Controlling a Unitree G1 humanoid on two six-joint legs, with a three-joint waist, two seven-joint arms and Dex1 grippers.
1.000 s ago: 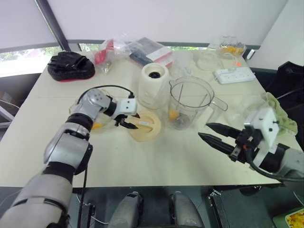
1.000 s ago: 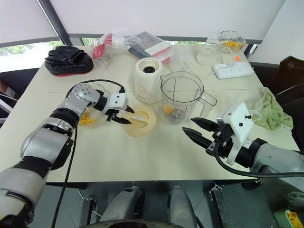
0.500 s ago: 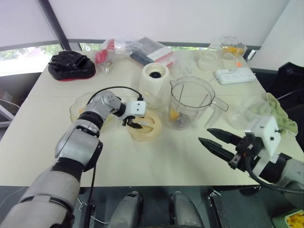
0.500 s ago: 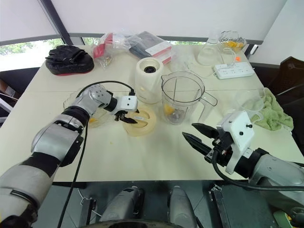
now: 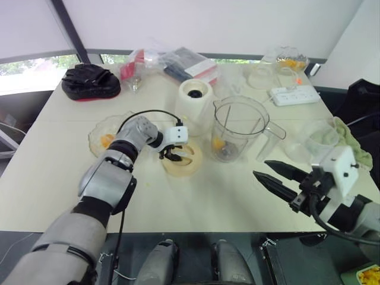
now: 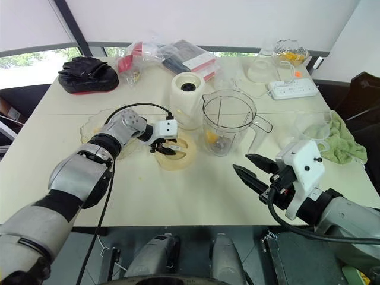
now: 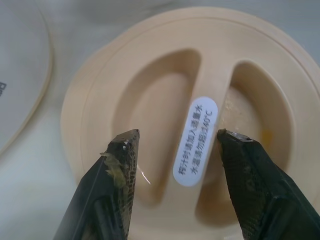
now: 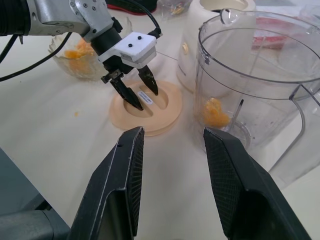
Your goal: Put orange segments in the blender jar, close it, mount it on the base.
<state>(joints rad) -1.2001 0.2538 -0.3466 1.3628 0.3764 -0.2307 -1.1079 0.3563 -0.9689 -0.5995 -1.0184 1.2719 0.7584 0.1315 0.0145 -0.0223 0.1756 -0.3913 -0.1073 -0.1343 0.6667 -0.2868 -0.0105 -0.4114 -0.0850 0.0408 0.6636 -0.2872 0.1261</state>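
Observation:
The blender jar (image 5: 237, 127) stands uncovered mid-table, an orange segment (image 8: 215, 112) lying by its blade. Behind it to the left is the cream base (image 5: 194, 104). More orange segments (image 5: 107, 141) lie in a crinkled clear bowl (image 5: 98, 129) further left. The round pale-yellow lid (image 5: 181, 163) rests flat on the table in front of the base. My left gripper (image 7: 178, 136) hangs just over it, open, one finger on each side of the lid's central grip ridge, holding nothing. My right gripper (image 5: 261, 168) is open and empty, hovering well above the table to the right of the jar and pointing toward it.
A white power strip (image 5: 295, 93) and clear containers (image 5: 285, 59) sit at the back right. Plastic bags (image 5: 172, 62) and a black padded object (image 5: 90, 82) lie along the back. A green cloth (image 5: 350, 139) and clear bowl (image 5: 314, 133) are at the right edge.
My left gripper has moved slightly right over the lid and sunk toward its ridge, rolling the wrist. The right gripper has stayed about where it was.

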